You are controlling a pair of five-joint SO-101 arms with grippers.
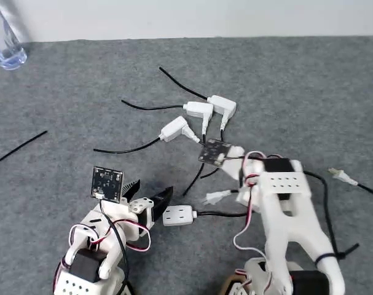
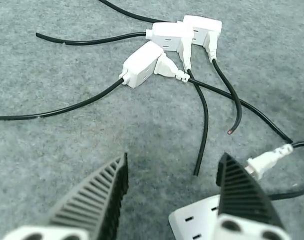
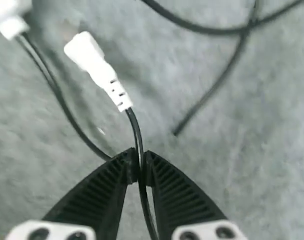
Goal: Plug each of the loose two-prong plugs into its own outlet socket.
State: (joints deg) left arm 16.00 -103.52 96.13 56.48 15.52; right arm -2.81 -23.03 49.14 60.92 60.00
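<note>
A loose white outlet socket [image 1: 178, 215] lies on the grey carpet, its black cable running right. My left gripper [image 1: 148, 192] stands open just left of it; in the left wrist view the socket [image 2: 194, 223] lies by one finger [image 2: 242, 192] of the gripper [image 2: 175, 160]. A loose two-prong plug [image 1: 218, 196] lies just above the socket. My right gripper [image 3: 137, 160] is shut on that plug's black cable, a short way behind the white plug [image 3: 96, 67]. A second loose plug [image 1: 343, 177] lies at the far right.
Three white sockets [image 1: 198, 109] with plugs in them sit in a cluster at the back centre, black cables trailing left. A clear water bottle [image 1: 5, 43] stands at the back left corner. A stray black cable [image 1: 17, 150] lies at the left edge.
</note>
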